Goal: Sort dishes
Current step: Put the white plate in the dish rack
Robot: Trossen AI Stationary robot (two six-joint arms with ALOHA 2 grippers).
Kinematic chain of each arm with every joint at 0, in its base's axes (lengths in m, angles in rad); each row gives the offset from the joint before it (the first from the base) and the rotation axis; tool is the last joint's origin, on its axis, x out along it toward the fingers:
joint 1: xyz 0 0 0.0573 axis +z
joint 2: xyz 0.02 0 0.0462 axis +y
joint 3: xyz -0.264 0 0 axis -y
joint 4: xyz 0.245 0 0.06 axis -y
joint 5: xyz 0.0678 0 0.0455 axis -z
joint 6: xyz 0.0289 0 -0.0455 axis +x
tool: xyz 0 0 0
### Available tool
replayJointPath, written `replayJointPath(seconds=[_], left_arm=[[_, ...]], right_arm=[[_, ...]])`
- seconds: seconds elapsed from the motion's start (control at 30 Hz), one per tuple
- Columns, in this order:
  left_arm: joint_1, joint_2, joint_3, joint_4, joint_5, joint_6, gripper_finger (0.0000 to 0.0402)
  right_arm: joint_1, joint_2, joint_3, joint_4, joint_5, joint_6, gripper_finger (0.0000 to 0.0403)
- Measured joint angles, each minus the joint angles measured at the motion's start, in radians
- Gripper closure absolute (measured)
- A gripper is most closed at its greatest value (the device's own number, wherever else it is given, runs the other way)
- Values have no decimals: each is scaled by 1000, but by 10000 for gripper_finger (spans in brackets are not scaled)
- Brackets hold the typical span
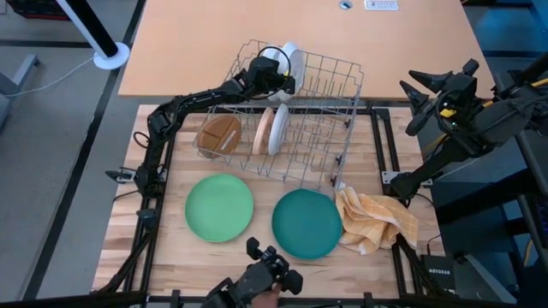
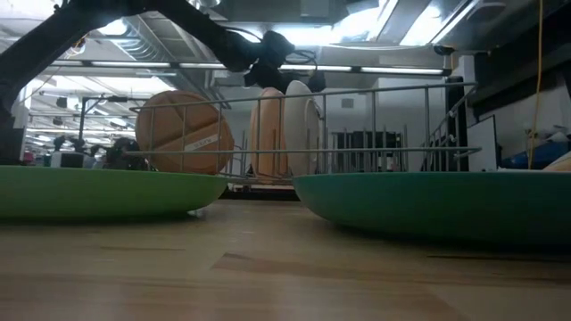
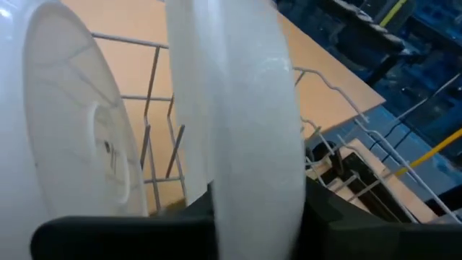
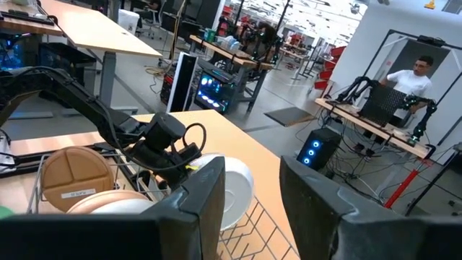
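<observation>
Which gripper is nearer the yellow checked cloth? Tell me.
Right. The right gripper hovers off the table's right edge, to the right of the wire rack's far corner; the left gripper is across the rack from the cloth, at the white plates.

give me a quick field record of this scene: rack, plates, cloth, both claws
rack: grey wire, at the table's back, holds upright plates
in rack: brown plate, tan plate, white plate
left claw: at rack's back edge, closed on another white plate
on table: green plate, teal plate, both flat in front of rack
cloth: yellow checked, crumpled right of teal plate
right claw: open, raised off the table's right side, empty
</observation>
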Motion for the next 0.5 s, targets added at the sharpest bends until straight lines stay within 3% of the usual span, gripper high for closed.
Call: replayJointPath(seconds=[0.5], left_arm=[[1,0,0,114,-3,-36,318]], right_arm=[[0,4,0,0,-8,0,265]])
